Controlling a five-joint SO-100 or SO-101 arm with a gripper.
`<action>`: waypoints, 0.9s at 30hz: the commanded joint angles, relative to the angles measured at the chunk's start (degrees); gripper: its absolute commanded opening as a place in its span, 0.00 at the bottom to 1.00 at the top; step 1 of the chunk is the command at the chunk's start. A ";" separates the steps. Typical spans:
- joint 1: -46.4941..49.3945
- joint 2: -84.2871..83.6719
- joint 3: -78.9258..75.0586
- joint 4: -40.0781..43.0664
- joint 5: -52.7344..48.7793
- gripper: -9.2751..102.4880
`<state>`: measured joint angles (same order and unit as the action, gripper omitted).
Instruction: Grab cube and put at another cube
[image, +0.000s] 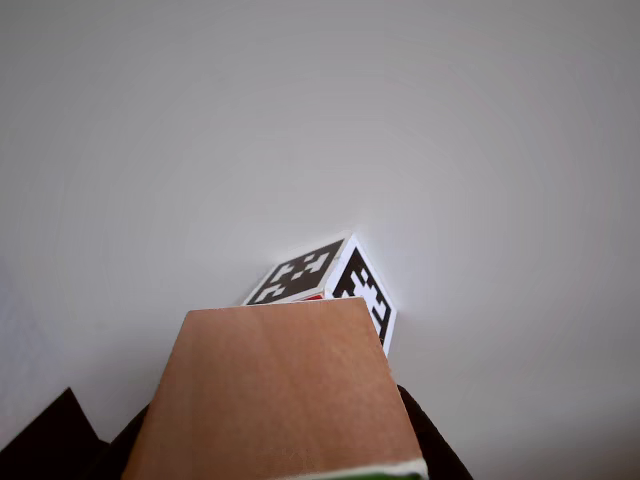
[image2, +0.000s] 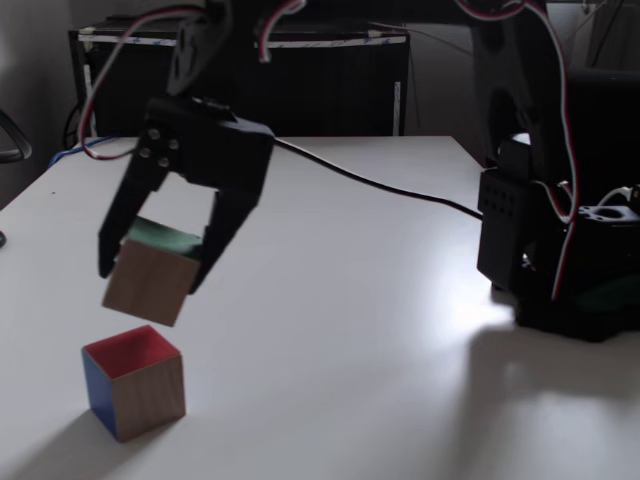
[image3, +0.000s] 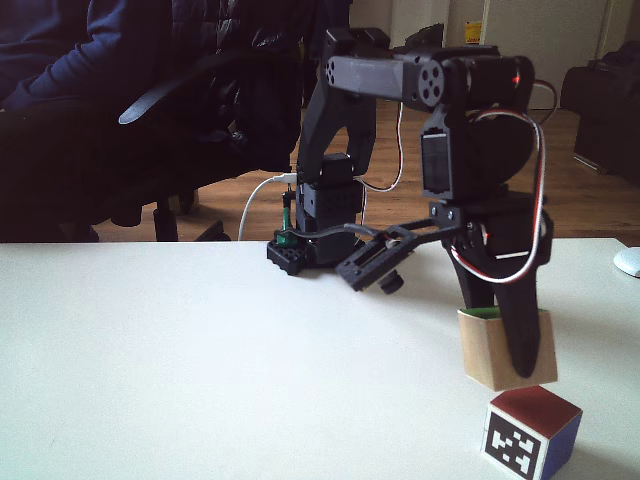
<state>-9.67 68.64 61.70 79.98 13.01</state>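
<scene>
Above marker cube (image3: 533, 433), your gripper (image2: 155, 270) clamps wooden cube (image2: 150, 277), tilted, clear of table (image2: 350, 300); rigid, light, smooth wood likely slips, so keep fingers on 2 opposite flat faces

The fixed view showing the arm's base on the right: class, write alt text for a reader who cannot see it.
A black robot gripper holds a wooden cube with a green top face, tilted, in the air just above another cube with a red top face on a white table. The arm's base stands at the right.
</scene>
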 joint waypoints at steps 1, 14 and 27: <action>-1.23 -0.09 -5.45 0.88 0.44 0.18; -3.96 -6.33 -13.97 4.75 2.02 0.18; -2.99 -12.39 -21.18 7.82 1.93 0.20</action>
<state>-13.01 55.72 44.12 87.28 15.38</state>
